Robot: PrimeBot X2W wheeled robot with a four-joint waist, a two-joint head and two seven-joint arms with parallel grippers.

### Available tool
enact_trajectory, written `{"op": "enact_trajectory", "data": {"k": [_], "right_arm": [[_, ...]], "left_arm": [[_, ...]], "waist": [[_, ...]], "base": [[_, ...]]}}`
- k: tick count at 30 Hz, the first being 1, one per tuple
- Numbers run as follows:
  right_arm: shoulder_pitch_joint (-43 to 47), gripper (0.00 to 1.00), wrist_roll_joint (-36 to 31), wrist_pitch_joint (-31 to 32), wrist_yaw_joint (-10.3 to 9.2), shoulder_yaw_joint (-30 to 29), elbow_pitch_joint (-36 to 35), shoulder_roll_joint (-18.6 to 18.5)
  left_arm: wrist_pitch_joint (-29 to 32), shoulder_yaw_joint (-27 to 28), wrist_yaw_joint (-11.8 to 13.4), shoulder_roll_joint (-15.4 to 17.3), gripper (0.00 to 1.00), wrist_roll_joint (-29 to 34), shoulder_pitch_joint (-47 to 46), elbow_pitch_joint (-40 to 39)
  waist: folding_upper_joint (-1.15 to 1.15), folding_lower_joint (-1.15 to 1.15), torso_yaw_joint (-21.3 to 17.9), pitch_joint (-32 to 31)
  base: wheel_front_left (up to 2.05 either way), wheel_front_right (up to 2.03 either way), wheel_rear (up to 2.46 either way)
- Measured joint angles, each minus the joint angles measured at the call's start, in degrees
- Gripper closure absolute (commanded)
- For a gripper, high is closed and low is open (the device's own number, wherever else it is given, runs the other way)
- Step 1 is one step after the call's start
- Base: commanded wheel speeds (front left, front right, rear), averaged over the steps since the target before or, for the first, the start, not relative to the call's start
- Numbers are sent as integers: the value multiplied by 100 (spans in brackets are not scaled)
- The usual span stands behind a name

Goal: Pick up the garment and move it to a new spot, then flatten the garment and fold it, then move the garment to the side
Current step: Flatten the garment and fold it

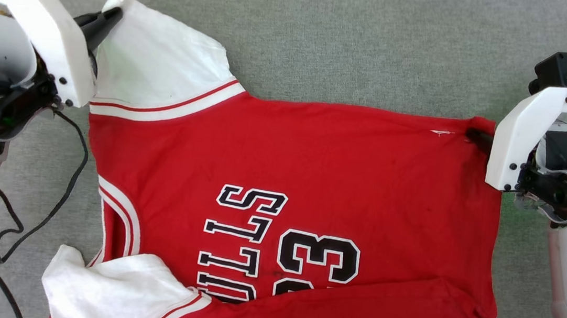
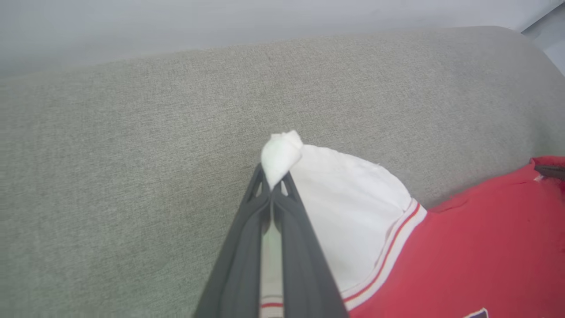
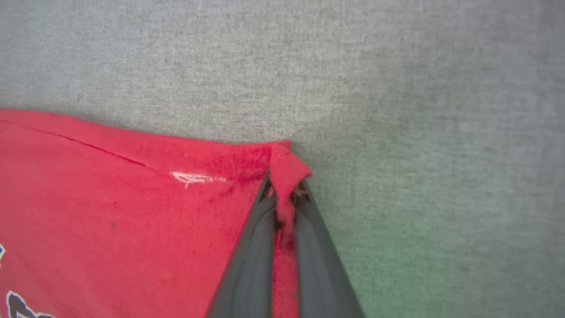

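The garment [image 1: 324, 168], a red jersey T-shirt with white sleeves and "BULLS 23" lettering, lies spread sideways on a grey fabric surface, its near edge doubled over. My left gripper [image 1: 111, 17] is shut on the tip of the far white sleeve [image 2: 344, 207], which pokes out between the fingertips [image 2: 273, 185]. At the far right corner of the red hem [image 3: 282, 163], my right gripper [image 1: 475, 137] is shut on a pinch of red cloth [image 3: 284, 194]. The second white sleeve [image 1: 112, 288] lies at the near left.
Grey fabric surface [image 1: 354, 40] stretches beyond the shirt. A black cable [image 1: 46, 208] loops on it at the left, beside my left arm. In the left wrist view the surface's rounded far edge [image 2: 309, 48] meets a pale wall.
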Motion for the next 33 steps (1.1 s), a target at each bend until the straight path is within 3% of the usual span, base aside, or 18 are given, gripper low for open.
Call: {"op": "enact_trajectory", "data": {"k": [12, 22, 33], "right_arm": [[723, 100, 45, -482, 1, -367, -990, -136], [2320, 100, 267, -932, 0, -455, -1584, 0], [3583, 100, 579, -1637, 0, -427, -1619, 13]], "left_arm": [[-735, 383, 140, 37, 100, -397, 1142, -130], [-1499, 583, 549, -51, 100, -757, 3205, -667], [-1868, 605, 991, -348, 100, -1196, 4968, -971]], "waist": [[0, 0, 144, -594], [0, 0, 309, -1256], [0, -1, 350, -1781]], "base": [[0, 0, 0], [0, 0, 0], [0, 0, 0]]}}
